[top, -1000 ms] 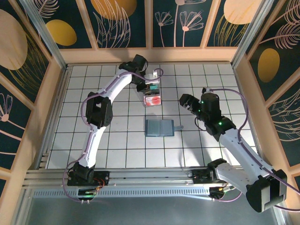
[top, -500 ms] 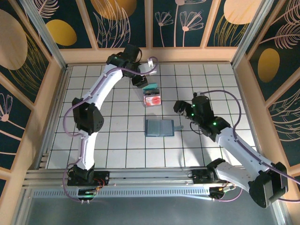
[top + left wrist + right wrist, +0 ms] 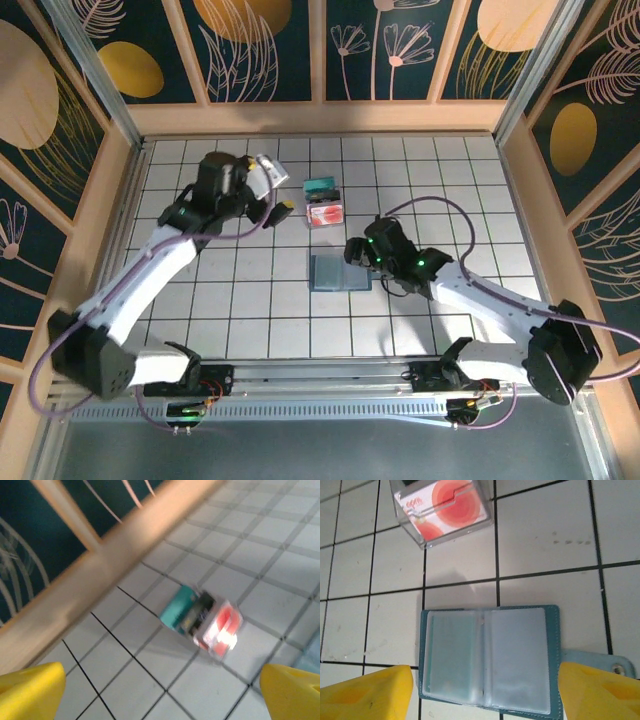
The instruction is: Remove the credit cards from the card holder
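card holder lies flat and open about mid desk, both clear sleeves facing up and the snap tab sticking out toward the right arm's side. laid open like that, the sleeves can be reached from above. the credit cards lie apart from it, toward the far side. the teal card lies behind a dark one, which touches the far end of the whitish-pink card w/ the red mark, and that one seems to sit in a clear plastic case. so all three look already out of the holder, parked together where they don't block it. the holder's left sleeve looks greenish from the right wrist; can't tell if sth is inside. right pincer hangs over the holder's far right corner, jaws spread wide w/ nothing b/w them, prob. lined up to pin or check the holder. can't tell if it touches. left pincer sits left of the cards, near but apart, jaws at full spread and empty. it's tilted so its camera takes in the cards & the wooden rail behind. my read: job looks about done, unless that greenish sleeve hides another card.
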You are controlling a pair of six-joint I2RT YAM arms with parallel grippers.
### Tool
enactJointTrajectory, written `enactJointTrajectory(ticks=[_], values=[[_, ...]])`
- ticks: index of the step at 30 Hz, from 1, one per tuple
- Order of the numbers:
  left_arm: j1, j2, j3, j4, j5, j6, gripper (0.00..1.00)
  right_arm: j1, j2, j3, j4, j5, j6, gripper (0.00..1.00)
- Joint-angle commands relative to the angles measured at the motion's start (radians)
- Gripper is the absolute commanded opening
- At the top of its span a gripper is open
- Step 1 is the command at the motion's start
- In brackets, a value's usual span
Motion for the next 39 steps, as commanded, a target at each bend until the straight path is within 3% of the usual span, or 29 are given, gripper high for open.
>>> enactJointTrajectory(ticks=[1,10,18,26,35,39], values=[[-0.002,-0.108,-0.131,0.257,-0.105,-0.256,0.99,0.066,0.068,0.067,-0.034,0.076,0.025,0.77],[-0.002,-0.306,-0.356,0.288,-0.391,-0.622,0.99,0.197,0.334,0.224,-0.112,0.145,0.018,0.79],[-0.002,-0.398,-0.500,0.349,-0.468,-0.810,0.99,0.205,0.503,0.309,-0.170,0.150,0.006,0.81],[-0.002,-0.377,-0.532,0.397,-0.511,-0.839,0.99,0.186,0.558,0.309,-0.139,0.116,-0.023,0.76],[-0.002,-0.351,-0.527,0.395,-0.498,-0.836,0.99,0.149,0.529,0.237,-0.040,0.017,-0.030,0.54],[-0.002,-0.355,-0.528,0.386,-0.498,-0.833,0.99,0.144,0.539,0.237,-0.055,0.027,-0.037,0.55]])
